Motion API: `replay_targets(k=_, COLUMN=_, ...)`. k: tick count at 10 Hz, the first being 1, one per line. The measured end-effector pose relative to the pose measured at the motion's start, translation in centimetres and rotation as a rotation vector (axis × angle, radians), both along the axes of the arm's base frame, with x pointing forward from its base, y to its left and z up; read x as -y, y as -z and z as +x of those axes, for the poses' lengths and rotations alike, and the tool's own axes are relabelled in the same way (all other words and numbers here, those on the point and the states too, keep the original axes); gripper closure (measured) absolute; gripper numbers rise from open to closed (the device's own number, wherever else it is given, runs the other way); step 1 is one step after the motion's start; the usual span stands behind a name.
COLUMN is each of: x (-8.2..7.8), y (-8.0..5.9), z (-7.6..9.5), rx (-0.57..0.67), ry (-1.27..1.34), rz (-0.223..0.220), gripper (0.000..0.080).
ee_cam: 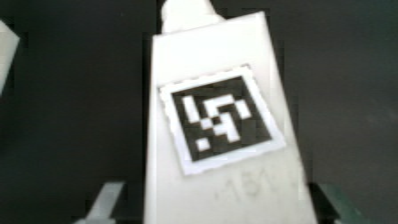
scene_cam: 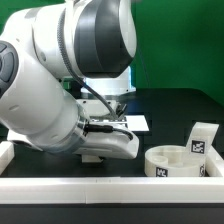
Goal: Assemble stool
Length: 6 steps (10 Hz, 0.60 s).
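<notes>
A white blocky leg (ee_cam: 222, 95) with a black-and-white tag fills the wrist view and lies on the dark table. My gripper (ee_cam: 222, 203) straddles its near end. The fingers (ee_cam: 111, 200) stand on either side of the leg, closed on it, so the gripper is gripping. In the exterior view the gripper (scene_cam: 91, 153) hangs low over the table behind the arm, and that leg is mostly hidden there. The round ring-shaped seat (scene_cam: 180, 162) lies at the exterior view's lower right. Another tagged leg (scene_cam: 202, 138) stands just behind it.
The marker board (scene_cam: 128, 123) lies flat on the table under the gripper area. A white rail (scene_cam: 100, 186) runs along the table's front edge, with a side rail (scene_cam: 6, 152) at the exterior view's left. The arm's bulky links (scene_cam: 45, 100) block the middle-left.
</notes>
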<state>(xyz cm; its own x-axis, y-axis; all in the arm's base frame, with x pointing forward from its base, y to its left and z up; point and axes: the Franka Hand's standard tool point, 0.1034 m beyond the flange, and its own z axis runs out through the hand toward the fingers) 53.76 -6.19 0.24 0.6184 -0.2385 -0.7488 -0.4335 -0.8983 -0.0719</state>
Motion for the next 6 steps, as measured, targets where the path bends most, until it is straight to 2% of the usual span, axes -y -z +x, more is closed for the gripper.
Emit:
replay_targets(k=2, x=0.0, y=0.0, z=0.1, rx=0.006, ry=0.000, rz=-0.002, gripper=0.0474)
replay_targets(k=4, x=-0.1, y=-0.8, z=1.6, rx=0.067, ry=-0.020, rz=-0.006, gripper=0.0474)
replay_targets(k=6, x=-1.3, y=-4.0, z=3.2, rx=0.127, ry=-0.044, rz=-0.010, gripper=0.0472)
